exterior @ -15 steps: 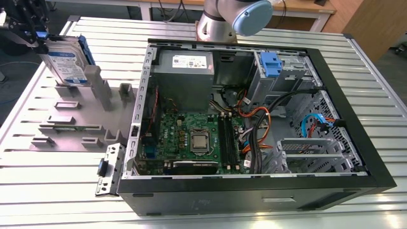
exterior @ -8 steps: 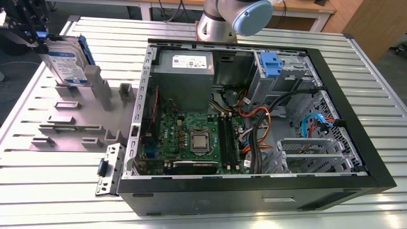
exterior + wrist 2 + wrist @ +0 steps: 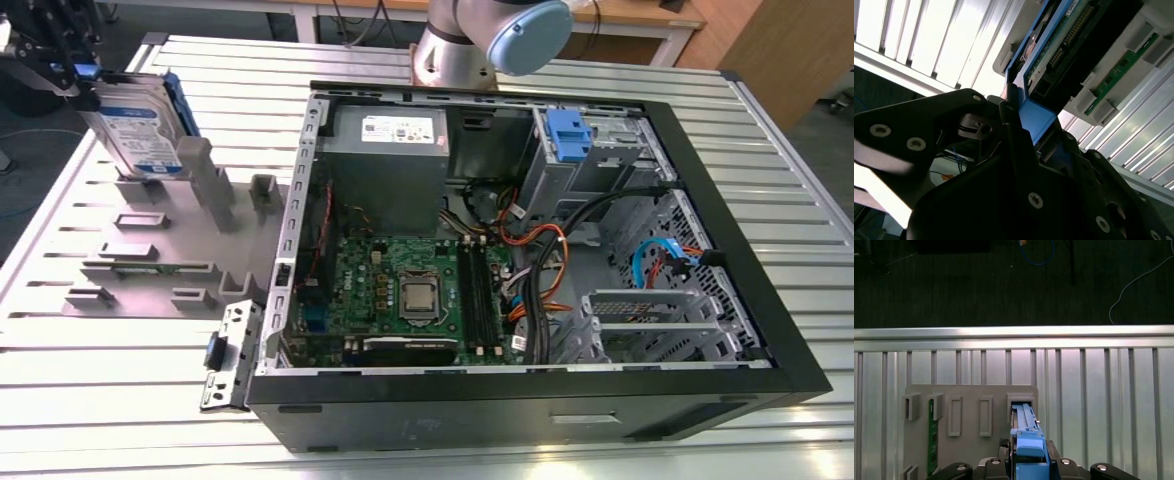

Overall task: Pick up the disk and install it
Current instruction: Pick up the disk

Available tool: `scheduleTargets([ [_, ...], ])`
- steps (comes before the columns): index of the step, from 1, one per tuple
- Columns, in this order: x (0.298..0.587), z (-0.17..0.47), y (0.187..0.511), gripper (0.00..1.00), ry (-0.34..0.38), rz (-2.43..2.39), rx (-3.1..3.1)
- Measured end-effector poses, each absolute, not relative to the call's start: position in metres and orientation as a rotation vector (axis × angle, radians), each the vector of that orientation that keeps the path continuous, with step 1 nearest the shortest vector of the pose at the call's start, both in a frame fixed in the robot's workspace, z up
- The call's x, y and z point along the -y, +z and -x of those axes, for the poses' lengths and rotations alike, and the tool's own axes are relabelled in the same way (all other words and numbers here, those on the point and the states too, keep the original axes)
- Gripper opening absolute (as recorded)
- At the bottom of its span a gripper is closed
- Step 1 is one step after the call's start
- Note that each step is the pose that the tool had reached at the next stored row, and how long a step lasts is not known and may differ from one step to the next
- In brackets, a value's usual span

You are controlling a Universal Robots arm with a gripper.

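The disk (image 3: 134, 125) stands upright on edge at the exterior view's far left, silver-grey with a white-and-blue label and blue rails, its lower end between the grey posts of a fixture plate (image 3: 147, 260). My gripper (image 3: 80, 85) is shut on the disk's upper blue rail. In the first wrist view the disk (image 3: 1025, 422) runs edge-on from my gripper (image 3: 1029, 460) down into a slot of the fixture plate (image 3: 969, 395). The second wrist view shows the blue rail (image 3: 1036, 117) between my dark fingers (image 3: 1009, 115), with the disk's green circuit side (image 3: 1064, 40) beyond.
An open computer case (image 3: 747, 230) lies at the exterior view's right, with a blue drive-cage bracket (image 3: 567, 135), a grey power supply (image 3: 387, 135), a motherboard (image 3: 414, 285) and loose cables (image 3: 547, 260). A green memory stick (image 3: 147, 267) sits in the fixture plate. The arm's base (image 3: 467, 45) stands behind the case.
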State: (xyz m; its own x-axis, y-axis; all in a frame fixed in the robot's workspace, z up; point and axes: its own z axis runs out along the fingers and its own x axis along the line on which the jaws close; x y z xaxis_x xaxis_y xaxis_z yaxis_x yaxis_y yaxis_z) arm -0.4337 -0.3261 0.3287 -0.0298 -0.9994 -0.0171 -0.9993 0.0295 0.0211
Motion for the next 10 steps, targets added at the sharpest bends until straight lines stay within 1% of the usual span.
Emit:
scheduleTargets([
  [10, 0.3261, 0.4336, 0.3312, 0.36, -0.042, -2.186, 2.252],
])
